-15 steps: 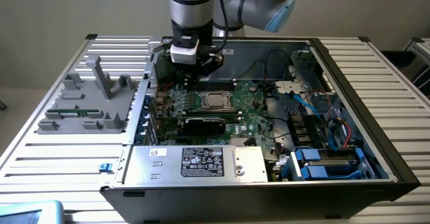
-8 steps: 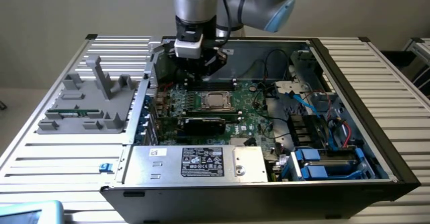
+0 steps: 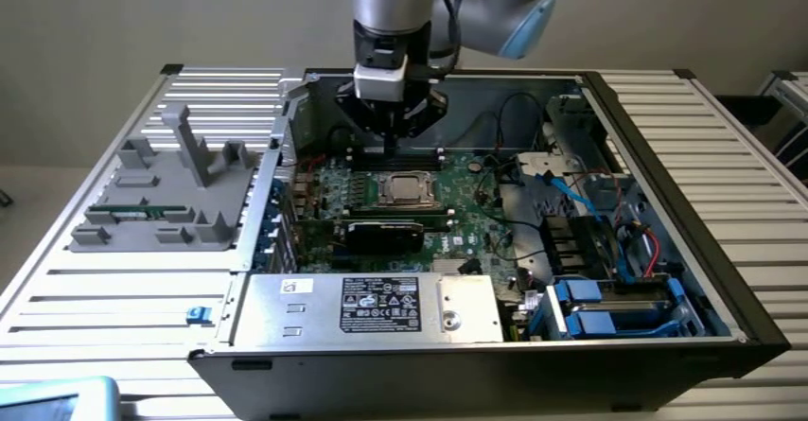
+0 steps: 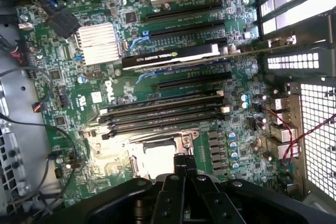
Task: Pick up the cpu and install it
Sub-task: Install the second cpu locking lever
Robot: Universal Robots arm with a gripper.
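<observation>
The end effector (image 3: 390, 147) hangs over the open computer case (image 3: 657, 170), fingers pressed together to a narrow point, nothing pinched between them. In the wrist view the same black fingertips (image 4: 185, 169) meet in a tight seam right above the socket (image 4: 157, 158), and whether they touch anything below cannot be told.

And there's the cpu (image 3: 404, 189): a small square chip with a pale silver-grey metal top, lying flat inside the metal socket frame on the green motherboard (image 3: 486, 222), just in front of the end effector's tip. From the wrist camera the cpu (image 4: 157, 157) shows as a bright, washed-out square, partly hidden behind the fingers.

The exterior view gives the wide picture: the slatted metal worktop (image 3: 707, 137), a grey fixture block (image 3: 170, 194) on the exterior view's left, the labelled power supply (image 3: 378, 307) along the case's near edge, blue drive bays (image 3: 606, 307) at the exterior view's right. The wrist view offers the detail instead: black memory slots (image 4: 163, 111) beside the socket, a graphics card (image 4: 173, 56), a finned silver heatsink (image 4: 97, 43), and the perforated rear panel (image 4: 317, 129).
</observation>
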